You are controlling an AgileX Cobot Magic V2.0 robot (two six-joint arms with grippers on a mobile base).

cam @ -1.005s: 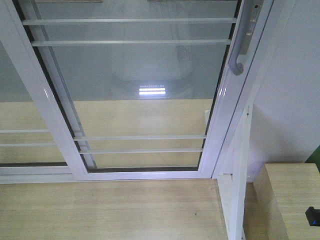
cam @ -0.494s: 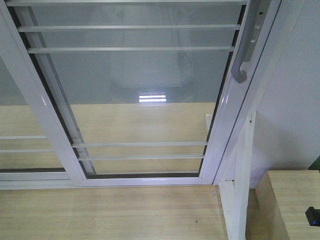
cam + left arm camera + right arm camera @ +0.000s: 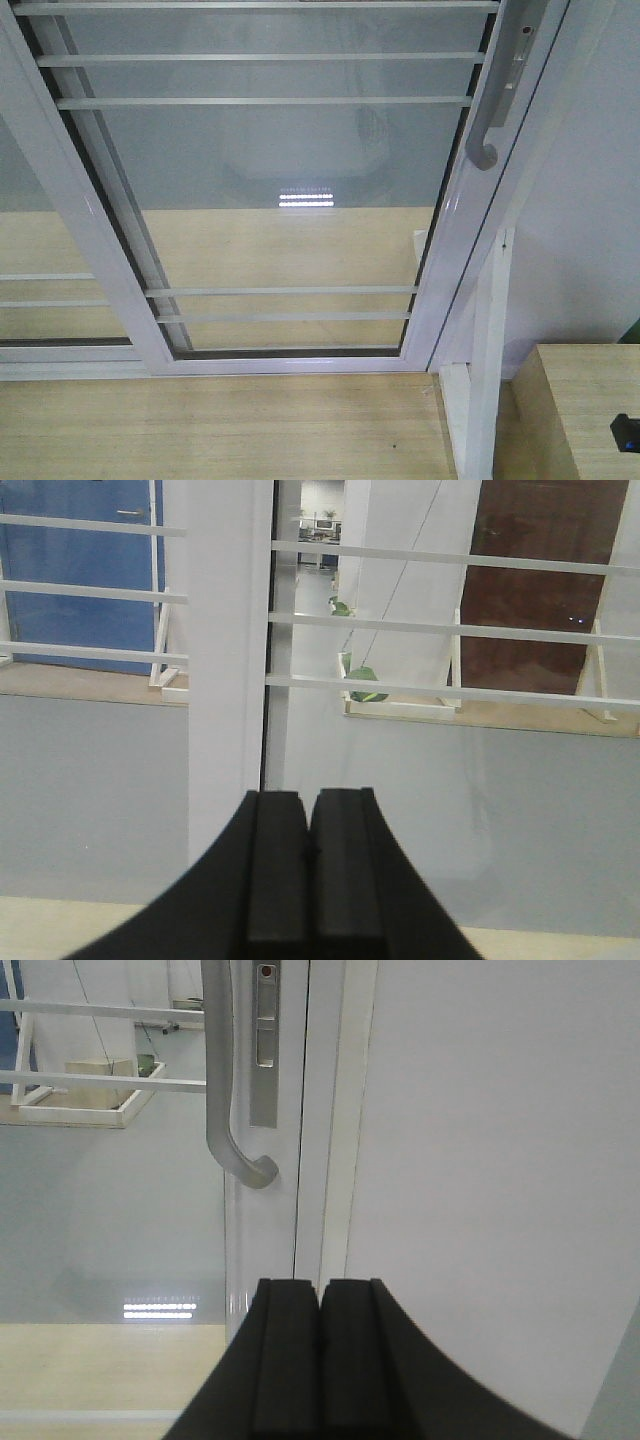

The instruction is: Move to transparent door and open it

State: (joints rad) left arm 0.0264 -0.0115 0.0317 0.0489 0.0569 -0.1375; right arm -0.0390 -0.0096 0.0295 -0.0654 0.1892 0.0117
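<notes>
The transparent door fills the front view, clear glass in a glossy white frame with thin white bars. Its curved grey pull handle runs down the right stile. In the right wrist view the handle hangs above and left of my right gripper, which is shut with nothing in it and apart from the door. My left gripper is also shut and empty, facing the white stile where the two glass panels meet.
A second white-framed glass panel without a handle stands at the left. A white wall borders the door on the right. A light wooden box sits at lower right beside a white post. Pale wood floor lies ahead.
The door frame and handle have slid slightly down and right in the front view, with more of the top bar showing; the shift has slowed over the last half second.
</notes>
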